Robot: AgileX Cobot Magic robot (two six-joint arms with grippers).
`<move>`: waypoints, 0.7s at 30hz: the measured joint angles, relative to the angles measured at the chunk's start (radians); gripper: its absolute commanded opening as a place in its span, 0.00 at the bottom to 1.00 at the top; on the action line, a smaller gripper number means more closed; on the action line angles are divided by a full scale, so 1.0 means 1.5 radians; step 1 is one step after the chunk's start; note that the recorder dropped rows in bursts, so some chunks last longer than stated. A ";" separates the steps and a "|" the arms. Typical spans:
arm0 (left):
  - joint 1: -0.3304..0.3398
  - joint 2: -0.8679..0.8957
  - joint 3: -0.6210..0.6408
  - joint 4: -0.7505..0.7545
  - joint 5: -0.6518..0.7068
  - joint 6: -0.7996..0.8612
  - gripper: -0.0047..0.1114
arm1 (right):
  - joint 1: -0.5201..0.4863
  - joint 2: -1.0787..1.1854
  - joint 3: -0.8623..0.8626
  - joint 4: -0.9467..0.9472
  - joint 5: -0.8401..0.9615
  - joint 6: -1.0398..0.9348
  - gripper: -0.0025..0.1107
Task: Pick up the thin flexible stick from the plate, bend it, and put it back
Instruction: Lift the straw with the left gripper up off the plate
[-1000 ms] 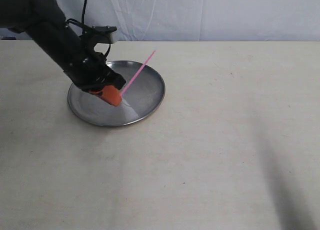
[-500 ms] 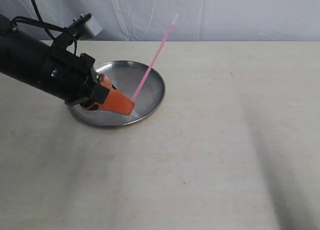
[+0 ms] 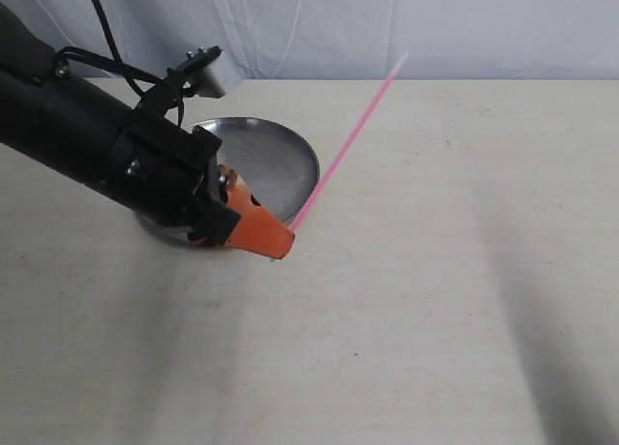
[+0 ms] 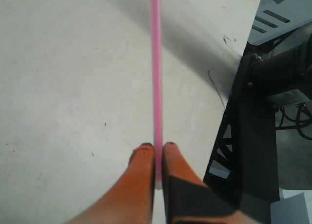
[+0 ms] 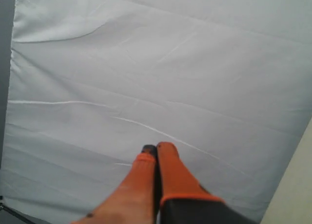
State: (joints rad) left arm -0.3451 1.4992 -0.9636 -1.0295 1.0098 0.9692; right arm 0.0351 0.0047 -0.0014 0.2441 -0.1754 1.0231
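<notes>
My left gripper (image 3: 286, 240) is shut on one end of the thin flexible stick (image 3: 350, 140), a straight pink rod that slants up and to the right with its pale tip high above the table. The left wrist view shows the stick (image 4: 156, 68) pinched between the orange fingers of the left gripper (image 4: 157, 146), running straight out from them. The steel plate (image 3: 299, 153) lies behind the left arm, which covers much of it. My right gripper (image 5: 156, 148) is shut with nothing in it, points at a white curtain, and is out of the exterior view.
The beige table (image 3: 435, 300) stretches to the right and front of the plate. A white curtain (image 3: 435, 24) hangs behind the table. A black stand (image 4: 258, 117) appears past the table edge in the left wrist view.
The left gripper has lifted the stick off the plate and carried it right and toward the front, past the plate's rim. The stick now stands steeper.
</notes>
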 measured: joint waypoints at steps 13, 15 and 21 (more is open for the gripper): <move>-0.050 -0.001 0.000 0.000 0.000 0.000 0.04 | 0.102 0.034 0.000 -0.135 0.020 0.069 0.01; -0.056 -0.001 0.000 0.000 0.000 0.001 0.04 | 0.141 0.064 -0.011 -0.168 0.001 0.070 0.03; -0.058 -0.001 0.003 -0.005 0.000 0.003 0.04 | 0.213 0.215 -0.070 -0.285 -0.063 0.070 0.42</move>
State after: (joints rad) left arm -0.4328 1.4970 -0.9588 -1.0368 1.0098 0.9732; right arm 0.3544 0.3272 -0.1065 -0.1832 -0.2702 1.1285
